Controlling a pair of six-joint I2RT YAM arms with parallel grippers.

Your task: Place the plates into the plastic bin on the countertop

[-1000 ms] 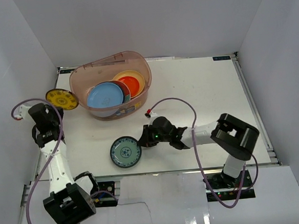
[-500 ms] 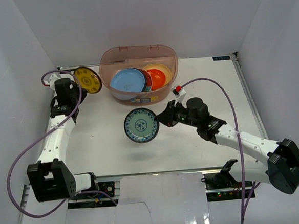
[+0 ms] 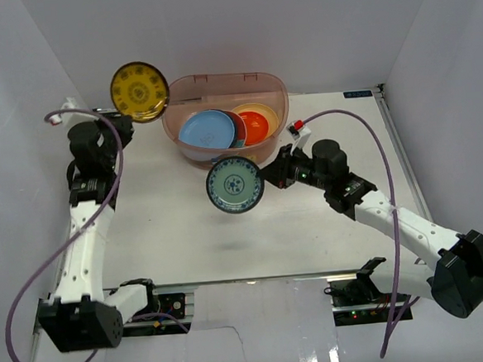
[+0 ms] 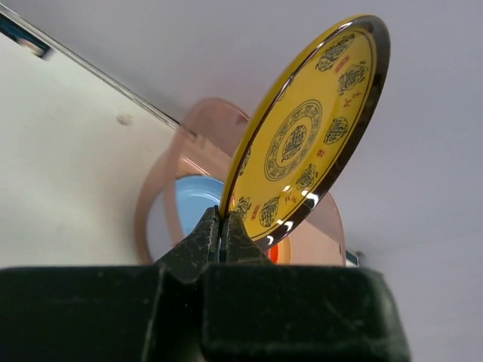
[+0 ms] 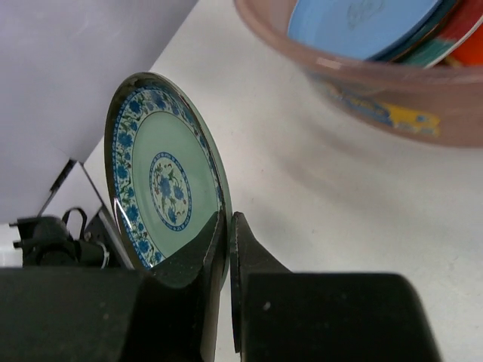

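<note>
A white counter [image 3: 188,243] fills the floor of a white-walled enclosure, seen from above.

At the middle of the counter's far edge sits the plastic bin [image 3: 218,90], a translucent pinkish-brown tub with a rounded end. It is much larger than any plate.

Two white and black robot arms reach in from the near edge. The left arm [image 3: 88,233] stretches along the left edge toward the far left corner. The right arm [image 3: 402,219] stretches from the near right corner toward the middle of the counter.

Inside the bin lie overlapping plates. A light blue plate [image 3: 207,129] is on the left and partly covers a dark red plate, which lies between it and an orange-red plate [image 3: 256,128] on the right. A tan-yellow plate [image 3: 260,109] shows behind them.

A yellow patterned plate [image 3: 139,92] is raised on edge over the far left corner, just beside the bin's left end. Its face is tilted toward the camera above.

A green plate with a blue floral border [image 3: 235,185] is held on edge just in front of the bin's near wall.

The left claw [image 3: 128,120] is pinching the bottom rim of the yellow patterned plate, its fingers pressed onto it from both sides. The right claw [image 3: 266,177] is pinching the rim of the green plate the same way.
</note>
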